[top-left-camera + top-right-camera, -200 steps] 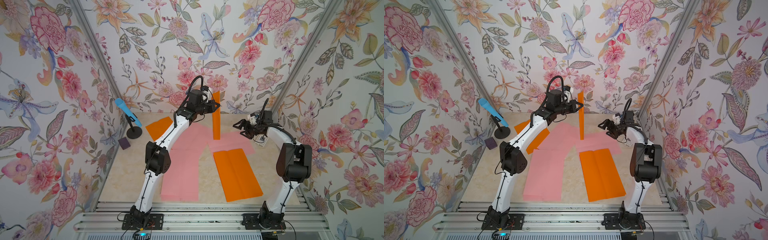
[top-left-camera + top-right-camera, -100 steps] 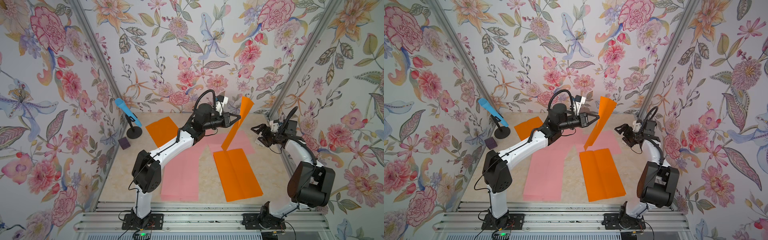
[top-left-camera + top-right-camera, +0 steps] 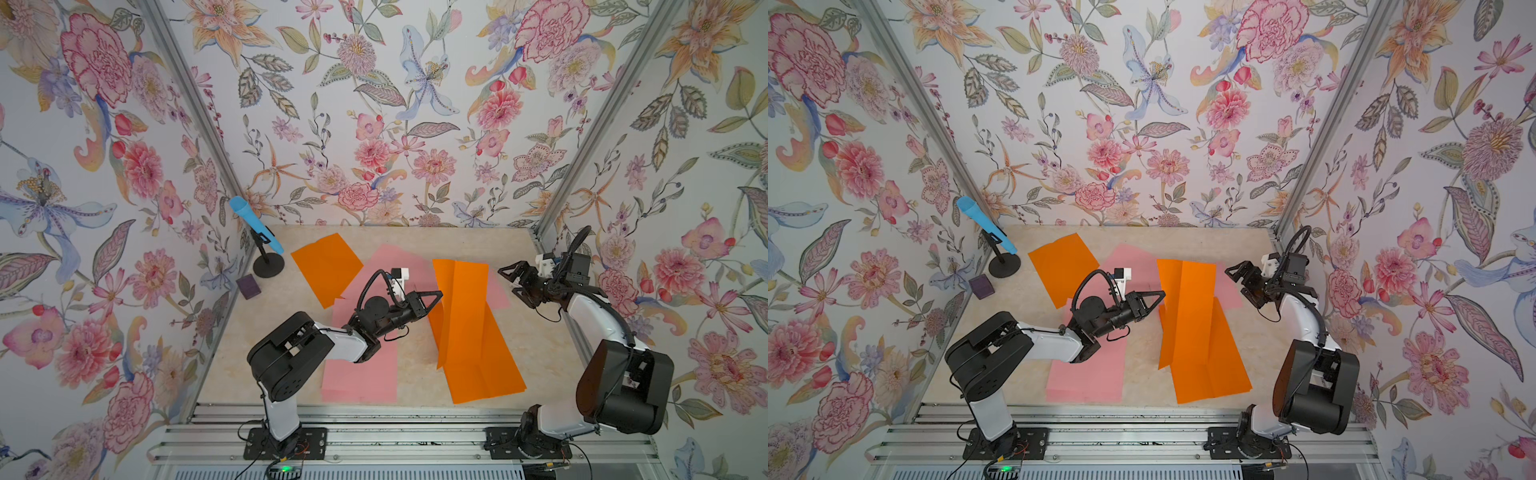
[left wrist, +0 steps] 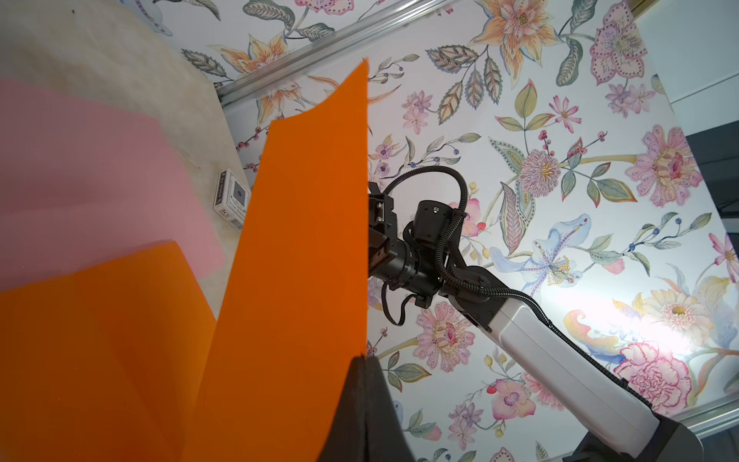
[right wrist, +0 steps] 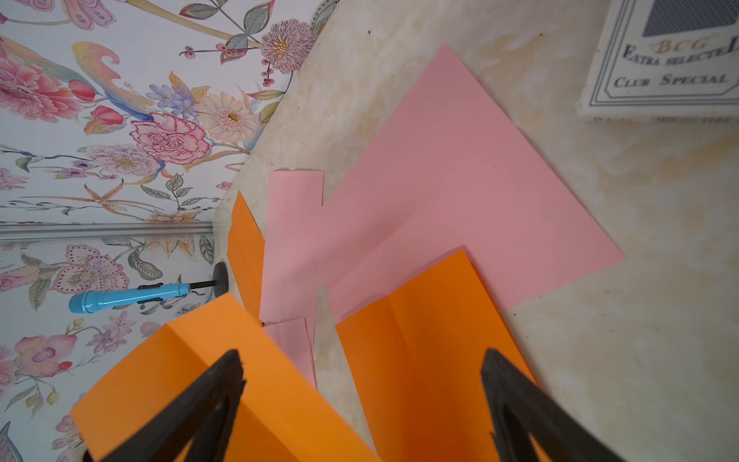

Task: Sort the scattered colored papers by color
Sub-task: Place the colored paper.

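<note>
My left claw (image 3: 439, 294): pinched shut on a creased bright orange paper sheet (image 3: 461, 303), upright at frame centre | my right claw (image 3: 506, 280): spread wide, empty, right of it | second orange sheet (image 3: 484, 365): flat, lower right of centre | third orange sheet (image 3: 326, 266): upper left | light pink paper sheets (image 3: 359, 374): flat, centre-left

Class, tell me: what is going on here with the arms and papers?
The left gripper is shut on an orange sheet, holding it up over a second orange sheet lying on the table. The right gripper is open, holding nothing. Pink sheets and a third orange sheet lie beside them.
</note>
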You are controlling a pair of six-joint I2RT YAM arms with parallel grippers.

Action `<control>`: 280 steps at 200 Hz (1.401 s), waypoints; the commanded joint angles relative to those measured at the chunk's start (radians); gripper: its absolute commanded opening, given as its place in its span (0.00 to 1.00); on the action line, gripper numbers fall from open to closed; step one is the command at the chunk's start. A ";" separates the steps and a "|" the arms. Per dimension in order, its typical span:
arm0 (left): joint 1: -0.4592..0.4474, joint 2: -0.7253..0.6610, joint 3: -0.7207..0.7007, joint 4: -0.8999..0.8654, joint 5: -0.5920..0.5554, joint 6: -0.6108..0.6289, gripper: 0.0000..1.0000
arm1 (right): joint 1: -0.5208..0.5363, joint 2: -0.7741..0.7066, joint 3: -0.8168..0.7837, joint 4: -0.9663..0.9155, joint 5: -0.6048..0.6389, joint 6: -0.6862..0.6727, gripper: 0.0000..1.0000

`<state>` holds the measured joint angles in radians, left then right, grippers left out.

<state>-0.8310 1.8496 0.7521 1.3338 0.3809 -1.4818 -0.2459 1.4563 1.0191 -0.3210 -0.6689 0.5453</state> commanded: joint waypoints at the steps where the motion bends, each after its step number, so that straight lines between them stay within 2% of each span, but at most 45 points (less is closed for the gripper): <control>1: -0.041 0.062 -0.028 0.303 -0.119 -0.163 0.00 | 0.006 -0.058 -0.029 -0.018 0.022 -0.028 0.95; 31: -0.073 0.109 -0.043 0.290 -0.132 -0.211 0.00 | 0.041 -0.078 -0.047 -0.060 0.033 -0.056 0.95; 61: -0.075 0.104 -0.051 0.262 -0.126 -0.203 0.00 | 0.098 -0.114 -0.103 -0.076 0.072 -0.078 0.95; 97: -0.076 0.113 0.062 0.216 -0.072 -0.188 0.00 | 0.100 -0.136 -0.193 -0.057 0.023 -0.082 0.96; 123: -0.079 0.131 0.213 0.183 -0.008 -0.185 0.00 | 0.054 -0.134 -0.294 0.104 -0.155 -0.008 0.97; 150: -0.080 0.118 0.369 0.080 0.053 -0.156 0.00 | 0.028 -0.184 -0.457 0.493 -0.327 0.191 0.99; 165: -0.082 0.106 0.447 0.014 0.077 -0.135 0.00 | 0.015 -0.232 -0.509 0.636 -0.343 0.276 1.00; 184: -0.086 0.112 0.529 -0.024 0.085 -0.139 0.00 | -0.022 -0.299 -0.507 0.629 -0.330 0.289 1.00; 206: -0.105 0.133 0.593 0.000 0.058 -0.158 0.00 | -0.112 -0.386 -0.502 0.559 -0.270 0.302 1.00; 222: -0.122 0.144 0.562 0.117 -0.017 -0.202 0.00 | -0.192 -0.423 -0.511 0.555 -0.265 0.338 1.00; 244: -0.126 0.146 0.413 0.248 -0.122 -0.258 0.00 | -0.291 -0.429 -0.523 0.585 -0.308 0.398 1.00; 280: -0.160 0.174 0.225 0.300 -0.196 -0.290 0.00 | -0.306 -0.367 -0.528 0.604 -0.310 0.410 1.00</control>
<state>-0.9607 1.9831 1.0637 1.5131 0.2745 -1.7214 -0.5503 1.0531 0.5045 0.2405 -0.9554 0.9146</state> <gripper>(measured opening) 0.045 0.997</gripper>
